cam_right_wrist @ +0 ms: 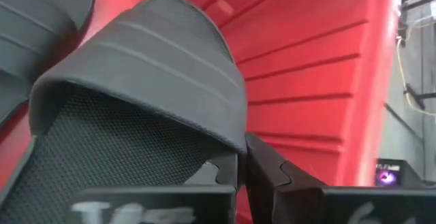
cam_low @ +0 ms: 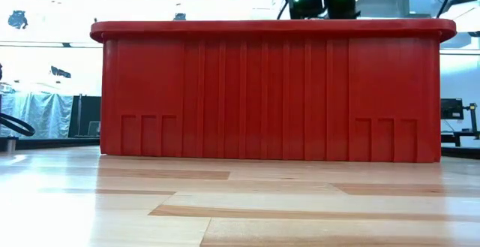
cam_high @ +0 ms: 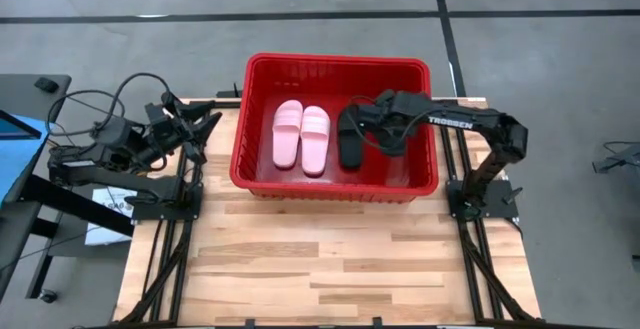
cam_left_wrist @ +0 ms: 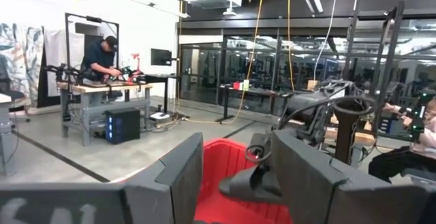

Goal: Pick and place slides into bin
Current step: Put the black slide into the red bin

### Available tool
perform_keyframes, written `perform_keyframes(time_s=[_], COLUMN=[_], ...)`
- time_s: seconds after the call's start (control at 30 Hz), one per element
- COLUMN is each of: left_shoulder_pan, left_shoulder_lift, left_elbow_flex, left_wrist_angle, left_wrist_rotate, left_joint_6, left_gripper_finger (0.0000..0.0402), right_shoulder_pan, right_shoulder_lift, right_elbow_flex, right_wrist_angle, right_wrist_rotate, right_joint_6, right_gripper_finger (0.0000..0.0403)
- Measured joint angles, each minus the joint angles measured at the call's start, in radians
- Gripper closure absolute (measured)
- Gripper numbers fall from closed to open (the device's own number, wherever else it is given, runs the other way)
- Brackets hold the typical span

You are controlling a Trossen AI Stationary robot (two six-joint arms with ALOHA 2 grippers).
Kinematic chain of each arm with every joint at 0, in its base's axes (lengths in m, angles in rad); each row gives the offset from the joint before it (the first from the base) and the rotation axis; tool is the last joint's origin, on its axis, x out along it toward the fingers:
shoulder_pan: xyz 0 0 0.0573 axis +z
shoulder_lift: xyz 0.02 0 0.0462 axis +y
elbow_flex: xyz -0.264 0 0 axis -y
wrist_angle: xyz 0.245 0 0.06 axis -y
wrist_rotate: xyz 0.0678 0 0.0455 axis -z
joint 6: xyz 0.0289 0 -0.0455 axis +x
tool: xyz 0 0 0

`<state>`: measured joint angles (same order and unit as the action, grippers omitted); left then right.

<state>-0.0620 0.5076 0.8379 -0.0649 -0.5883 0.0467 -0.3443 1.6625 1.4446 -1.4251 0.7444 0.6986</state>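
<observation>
The large red slotted plastic bin [cam_high: 262, 77] is seen at the far middle of the pale wooden table [cam_high: 330, 259]. Two pale pink slide sandals [cam_high: 301, 137] are laid side by side on its floor, with a black slide [cam_high: 350, 147] to their right. A second black slide sandal [cam_right_wrist: 146, 81] is held by the right pincer [cam_right_wrist: 242, 163], pressed together on the strap's edge, above the bin's right half. It is judged that the strap was chosen as the thinnest part to pinch, and that release remains to be made. The left pincer [cam_left_wrist: 235, 173] is parked spread and empty at the table's far left, clear of the bin.
</observation>
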Motion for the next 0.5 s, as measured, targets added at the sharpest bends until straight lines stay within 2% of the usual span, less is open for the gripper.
perform_keyframes(time_s=[0.5], left_shoulder_pan=[0.000], left_shoulder_lift=[0.000], left_elbow_flex=[0.000], left_wrist_angle=[0.004], left_wrist_rotate=[0.000], left_joint_6=[0.000], left_gripper_finger=[0.0236], right_shoulder_pan=[-0.088], right_shoulder_lift=[0.021], right_elbow_flex=[-0.138], right_wrist_angle=[0.254], right_wrist_rotate=[-0.071], right_joint_6=[-0.105], right_gripper_finger=[0.0403])
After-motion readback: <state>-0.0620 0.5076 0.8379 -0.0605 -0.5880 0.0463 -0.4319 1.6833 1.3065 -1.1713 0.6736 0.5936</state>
